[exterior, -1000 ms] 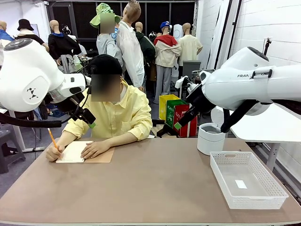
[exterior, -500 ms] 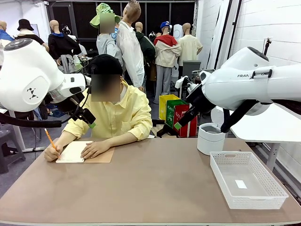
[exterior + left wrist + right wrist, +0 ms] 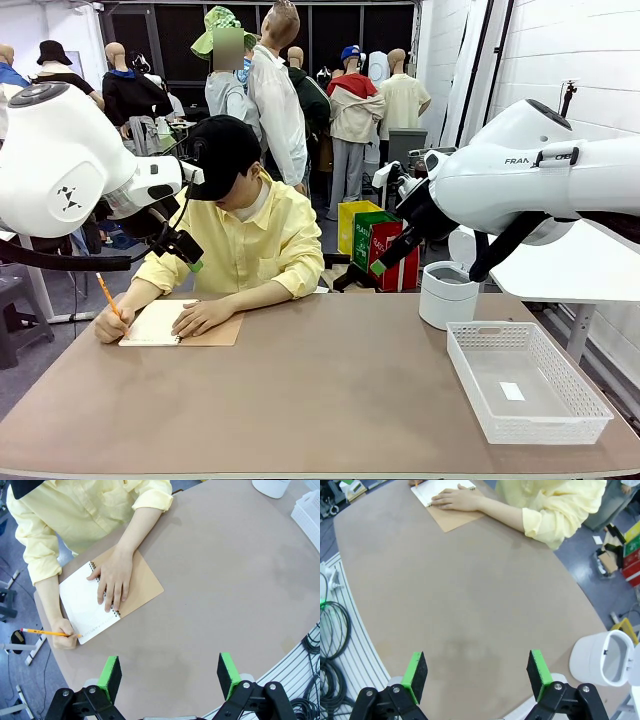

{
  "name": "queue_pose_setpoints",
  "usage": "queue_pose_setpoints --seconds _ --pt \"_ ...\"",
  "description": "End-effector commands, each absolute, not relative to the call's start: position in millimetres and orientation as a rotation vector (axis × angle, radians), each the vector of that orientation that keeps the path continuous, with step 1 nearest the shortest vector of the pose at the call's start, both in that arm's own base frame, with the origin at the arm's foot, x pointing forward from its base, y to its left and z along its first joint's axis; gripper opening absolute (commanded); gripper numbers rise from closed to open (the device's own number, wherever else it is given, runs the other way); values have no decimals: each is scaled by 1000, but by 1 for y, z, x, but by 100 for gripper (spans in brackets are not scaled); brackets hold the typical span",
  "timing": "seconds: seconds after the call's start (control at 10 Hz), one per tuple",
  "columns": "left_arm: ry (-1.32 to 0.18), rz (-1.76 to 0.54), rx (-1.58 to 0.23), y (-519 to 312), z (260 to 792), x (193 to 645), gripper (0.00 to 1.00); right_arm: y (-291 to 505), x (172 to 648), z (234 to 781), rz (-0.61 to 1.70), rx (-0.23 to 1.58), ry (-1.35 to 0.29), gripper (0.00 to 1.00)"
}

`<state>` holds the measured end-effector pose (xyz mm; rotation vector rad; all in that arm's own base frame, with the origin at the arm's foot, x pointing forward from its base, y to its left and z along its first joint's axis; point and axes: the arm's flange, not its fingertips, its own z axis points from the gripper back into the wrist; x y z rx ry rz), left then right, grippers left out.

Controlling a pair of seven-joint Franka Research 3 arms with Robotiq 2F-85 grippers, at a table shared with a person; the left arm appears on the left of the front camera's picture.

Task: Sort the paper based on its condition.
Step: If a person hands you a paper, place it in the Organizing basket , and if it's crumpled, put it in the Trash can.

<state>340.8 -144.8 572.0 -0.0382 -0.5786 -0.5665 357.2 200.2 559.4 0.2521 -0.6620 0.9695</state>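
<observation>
The paper as a loose sheet is out of view. At the left of the table a person writes with a pencil (image 3: 108, 292) on the white page of a spiral notebook (image 3: 160, 325), its brown cover open flat beside the page. One hand rests flat on the page. The left wrist view looks down on the notebook (image 3: 82, 600), the right wrist view has it far off (image 3: 432, 487). My left gripper (image 3: 185, 250) hangs open in the air above the notebook, with nothing between its green pads (image 3: 170, 667). My right gripper (image 3: 385, 262) is raised at the far right, open and empty (image 3: 476, 670).
A white mesh basket (image 3: 500, 328) stands at the right side of the table, with a small white label on its floor. Behind it stands a white cylindrical container (image 3: 447, 295), also seen from the right wrist (image 3: 605, 657). The person sits behind the left half of the table.
The person's pencil hand has shifted slightly on the page and the head has dipped. Both arms have stayed still with their grippers open.
</observation>
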Motion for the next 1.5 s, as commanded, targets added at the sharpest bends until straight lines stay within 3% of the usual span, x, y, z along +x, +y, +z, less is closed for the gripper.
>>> queue_pose_setpoints --seconds 0.0,1.4 --pt "-590 -574 -38 -144 571 342 100 201 357 559 956 245 -660 100" --pt "-590 -574 -38 -144 571 342 100 201 357 559 956 245 -660 100"
